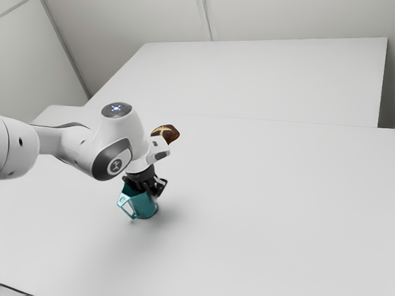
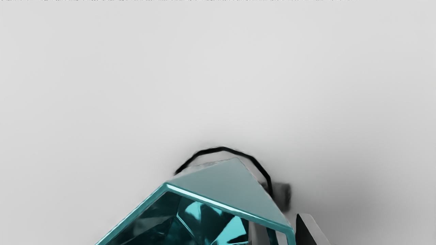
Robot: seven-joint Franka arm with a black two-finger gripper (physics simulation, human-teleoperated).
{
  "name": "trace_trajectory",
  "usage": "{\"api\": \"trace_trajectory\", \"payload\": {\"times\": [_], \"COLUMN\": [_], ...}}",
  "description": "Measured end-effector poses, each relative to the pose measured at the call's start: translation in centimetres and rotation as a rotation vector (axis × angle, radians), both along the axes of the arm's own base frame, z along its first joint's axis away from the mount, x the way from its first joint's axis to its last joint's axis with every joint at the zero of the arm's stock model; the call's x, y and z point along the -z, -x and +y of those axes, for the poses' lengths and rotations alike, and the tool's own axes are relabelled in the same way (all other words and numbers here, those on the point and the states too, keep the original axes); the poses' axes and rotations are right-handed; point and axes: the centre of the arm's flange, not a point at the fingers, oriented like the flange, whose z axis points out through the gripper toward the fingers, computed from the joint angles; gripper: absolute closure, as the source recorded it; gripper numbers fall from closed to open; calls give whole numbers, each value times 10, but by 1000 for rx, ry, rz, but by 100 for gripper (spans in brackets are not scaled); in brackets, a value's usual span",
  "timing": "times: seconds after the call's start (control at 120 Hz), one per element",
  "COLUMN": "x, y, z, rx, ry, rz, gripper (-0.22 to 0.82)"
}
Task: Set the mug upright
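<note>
Mug (image 1: 145, 206): glossy teal, angular facets, perhaps metal.

You have a pale, smooth white table (image 1: 271, 203), a second white surface (image 1: 265, 74) adjoining its far edge. Plain light-grey wall (image 1: 296, 18) behind, vertical seam visible. Lighting soft, diffuse.

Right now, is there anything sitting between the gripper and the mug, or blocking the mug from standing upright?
Nothing visible does. The gripper is right at the open end of the mug, with no object between them. The dark brown item sits beyond the arm's hand, apart from the mug.
</note>
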Motion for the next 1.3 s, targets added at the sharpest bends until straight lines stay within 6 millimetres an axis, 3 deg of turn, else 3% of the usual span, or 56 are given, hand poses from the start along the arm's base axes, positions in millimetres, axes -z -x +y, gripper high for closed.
{"api": "trace_trajectory", "payload": {"times": [0.175,0.392,0.542,0.758,1.017,1.3], "x": [-5,-35,-59,-128,-194,-242], "y": [-1,-3,-5,-32,-58,-80], "z": [1,0,-1,-12,-14,-17], "rx": [-10,-6,-2,-23,-71,-79], "ry": [9,15,16,36,77,83], "rz": [-15,-87,-132,-146,-79,-9], "gripper": [27,11,6,3,2,2]}}
